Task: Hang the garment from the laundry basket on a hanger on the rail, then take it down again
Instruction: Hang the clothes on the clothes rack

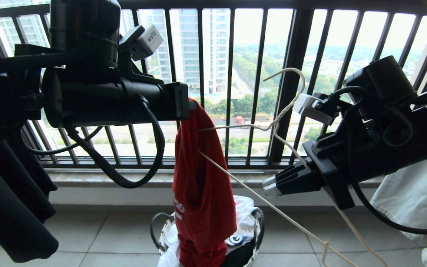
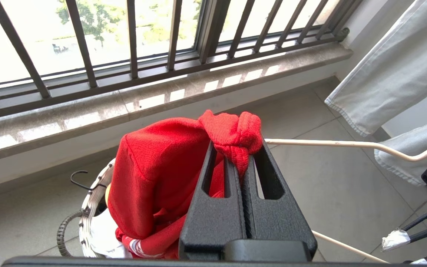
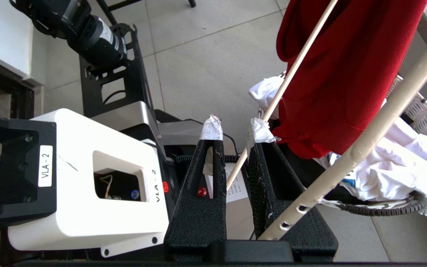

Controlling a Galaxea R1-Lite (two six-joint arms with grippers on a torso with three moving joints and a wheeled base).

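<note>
**Mia:** We are on a tiled balcony with black window bars [image 1: 258,85], and tall buildings are far outside. What is the robot doing?

**Ben:** The left gripper [image 2: 235,148] is shut tight on a bunched bit of the red T-shirt [image 1: 202,178]. The shirt hangs straight down from it, and its bottom end reaches into the laundry basket [image 1: 260,226] right below.

**Mia:** And the other one?

**Ben:** The right gripper [image 3: 235,131] has the thin white hanger [image 1: 276,122] between its taped fingers [image 3: 260,131]. They are nearly closed around one wire. The hanger is tilted, and its far corner pokes out from the gripper to the shirt.

**Mia:** Is the shirt on the hanger yet?

**Ben:** It looks like one corner is going into the shirt, but I cannot tell how far.

**Mia:** So what is left?

**Ben:** I think a lot. The shirt is lifted up, that part is done. It must still go fully on the hanger, then the hook on the rail, then all come down again. One arm of the hanger passes close beside the right gripper.
</note>
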